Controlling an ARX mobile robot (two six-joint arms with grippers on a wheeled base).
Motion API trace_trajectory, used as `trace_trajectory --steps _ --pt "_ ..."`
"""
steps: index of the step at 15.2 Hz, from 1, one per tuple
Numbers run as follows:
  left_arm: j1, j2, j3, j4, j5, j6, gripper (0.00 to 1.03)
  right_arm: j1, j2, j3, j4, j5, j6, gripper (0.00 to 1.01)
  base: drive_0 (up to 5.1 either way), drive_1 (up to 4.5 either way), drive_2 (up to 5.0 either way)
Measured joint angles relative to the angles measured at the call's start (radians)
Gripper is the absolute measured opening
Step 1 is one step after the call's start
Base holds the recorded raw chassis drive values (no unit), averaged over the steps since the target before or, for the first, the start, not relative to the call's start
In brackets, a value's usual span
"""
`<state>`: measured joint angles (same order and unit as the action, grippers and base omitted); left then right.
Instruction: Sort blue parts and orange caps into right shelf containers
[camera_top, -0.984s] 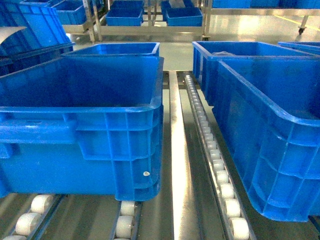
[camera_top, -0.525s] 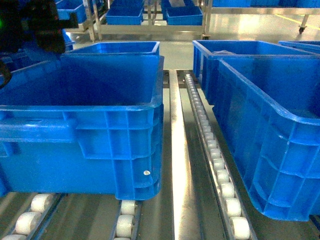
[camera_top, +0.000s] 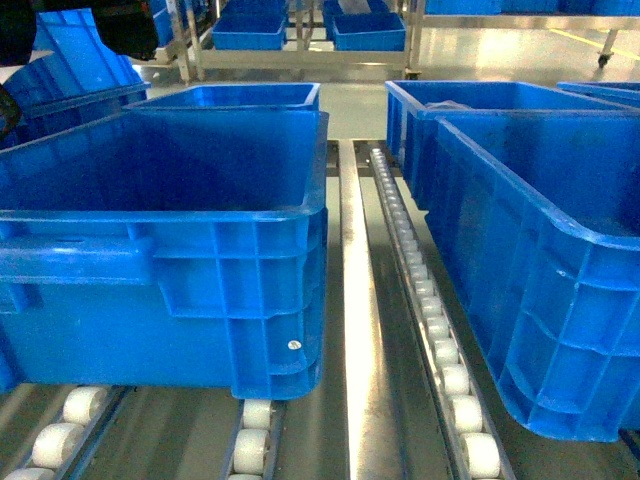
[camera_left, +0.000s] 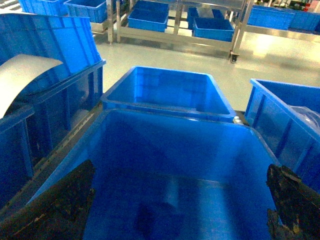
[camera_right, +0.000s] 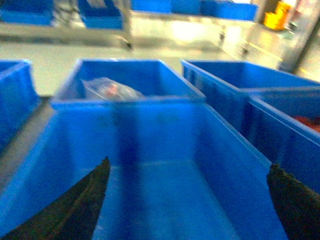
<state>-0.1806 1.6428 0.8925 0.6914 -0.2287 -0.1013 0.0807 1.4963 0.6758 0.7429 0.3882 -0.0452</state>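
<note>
Two large blue containers sit side by side on the roller shelf, the left one (camera_top: 160, 215) and the right one (camera_top: 520, 190). My left gripper (camera_left: 175, 210) hangs open over the left container, where a dark blue part lies, its dark fingers (camera_left: 55, 210) far apart. Over the right container (camera_right: 150, 130) my right gripper (camera_right: 185, 205) is open too, with nothing between its fingers (camera_right: 295, 205). No other blue parts show. The container behind (camera_right: 140, 75) holds a clear bag (camera_right: 107, 90) with something reddish inside. Blurred reddish-orange things (camera_right: 306, 121) lie in a container at the far right; I cannot tell if these are orange caps.
Roller tracks (camera_top: 420, 290) and a steel rail (camera_top: 355, 300) run between the containers. Two more crates (camera_top: 235, 95) (camera_top: 470, 95) stand behind. A tilted blue crate (camera_left: 50, 40) and a curved grey sheet (camera_left: 22, 75) lie to the left. Racks with crates (camera_top: 365, 35) stand across the floor.
Half a second ago a dark arm covered the head view's top left corner. It has drawn back towards the edge, and the tilted crate shows again. The containers have not moved.
</note>
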Motion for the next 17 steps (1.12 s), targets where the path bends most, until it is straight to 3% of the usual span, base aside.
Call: trace_trajectory --steps 1,2,3,7,8,10,11,12,13,14,15,16,17 --pt "0.009 -0.002 -0.021 0.073 0.032 0.022 0.92 -0.023 -0.002 -0.026 0.090 -0.128 0.013 0.89 0.0 0.00 0.0" --pt "0.025 -0.062 -0.119 0.135 0.074 0.058 0.78 -0.037 -0.058 -0.109 0.142 -0.279 0.026 0.74 0.0 0.00 0.0" --pt "0.044 -0.132 -0.231 0.174 0.090 0.076 0.63 -0.064 -0.120 -0.198 0.160 -0.377 0.029 0.59 0.0 0.00 0.0" --pt "0.093 -0.330 -0.520 0.239 0.141 0.084 0.08 -0.081 -0.301 -0.407 0.177 -0.386 0.031 0.02 0.0 0.00 0.0" --pt "0.103 -0.383 -0.571 0.243 0.151 0.084 0.02 -0.081 -0.351 -0.448 0.168 -0.386 0.034 0.02 0.0 0.00 0.0" --pt "0.133 -0.475 -0.658 0.228 0.179 0.084 0.02 -0.081 -0.445 -0.513 0.132 -0.386 0.034 0.02 0.0 0.00 0.0" --pt "0.175 -0.528 -0.697 0.212 0.222 0.085 0.02 -0.081 -0.499 -0.541 0.108 -0.386 0.034 0.02 0.0 0.00 0.0" --pt "0.185 -0.581 -0.726 0.194 0.221 0.085 0.02 -0.081 -0.552 -0.565 0.077 -0.386 0.034 0.02 0.0 0.00 0.0" --pt "0.183 -0.635 -0.755 0.167 0.226 0.085 0.02 -0.081 -0.598 -0.581 0.049 -0.386 0.034 0.02 0.0 0.00 0.0" --pt "0.181 -0.680 -0.777 0.139 0.227 0.086 0.02 -0.081 -0.613 -0.621 0.112 -0.386 0.034 0.02 0.0 0.00 0.0" --pt "0.181 -0.735 -0.800 0.109 0.227 0.086 0.02 -0.081 -0.642 -0.643 0.054 -0.386 0.034 0.02 0.0 0.00 0.0" --pt "0.181 -0.742 -0.837 0.172 0.227 0.086 0.02 -0.081 -0.703 -0.661 -0.004 -0.387 0.034 0.02 0.0 0.00 0.0" --pt "0.181 -0.777 -0.864 0.109 0.227 0.086 0.02 -0.081 -0.767 -0.661 -0.034 -0.386 0.035 0.02 0.0 0.00 0.0"
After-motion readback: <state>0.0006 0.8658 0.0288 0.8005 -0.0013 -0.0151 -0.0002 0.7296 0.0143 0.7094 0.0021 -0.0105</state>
